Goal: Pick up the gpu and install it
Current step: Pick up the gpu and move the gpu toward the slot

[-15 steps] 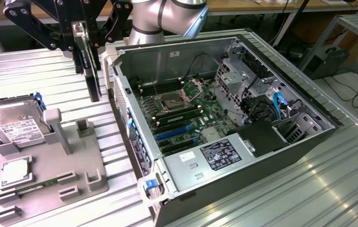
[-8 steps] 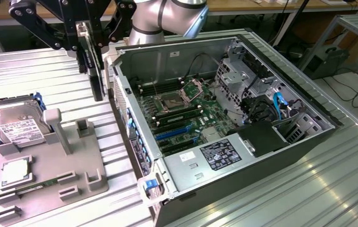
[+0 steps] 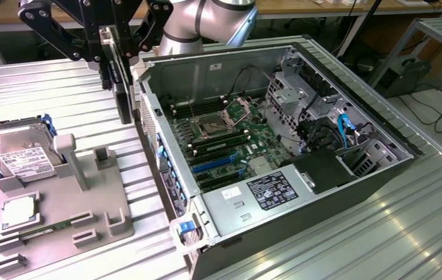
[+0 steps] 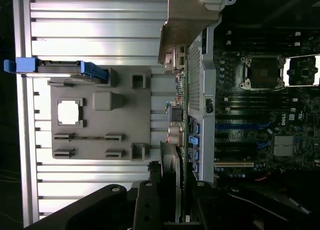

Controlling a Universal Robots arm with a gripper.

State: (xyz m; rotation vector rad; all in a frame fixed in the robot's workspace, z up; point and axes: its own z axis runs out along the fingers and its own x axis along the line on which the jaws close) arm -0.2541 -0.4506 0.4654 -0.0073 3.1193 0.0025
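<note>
Exterior view puts the gripper (image 3: 117,55) high at the far left of the scene, its black fingers (image 3: 90,51) clenched on the top of the gpu (image 3: 121,87). The card hangs straight down from them, long axis upright, with its lower end free in the air. It sits just outside the computer case (image 3: 376,134), close beside the wall on the exterior view's left, apart from the ribbed metal table (image 3: 376,233) below.

The relation that matters is sideways and down. The blue expansion slots (image 3: 213,166) lie on the motherboard (image 3: 229,140) inside the open case, to the exterior view's right of the card and lower, with the case wall between them.

The wrist view looks down along the card (image 4: 172,170), which shows edge-on as a thin dark slab running away from the gripper (image 4: 175,205). A green strip beside it may be its circuit board, though the dim edge makes that uncertain. The slots (image 4: 240,126) show as blue bars on the dark board.

The gpu is flat, rigid and matt dark. The case is pale sheet metal with punched holes. A grey moulded fixture (image 3: 65,221) at the near left holds a silver hard drive (image 3: 22,157) with a white label, and a slim green memory stick (image 3: 49,228).
</note>
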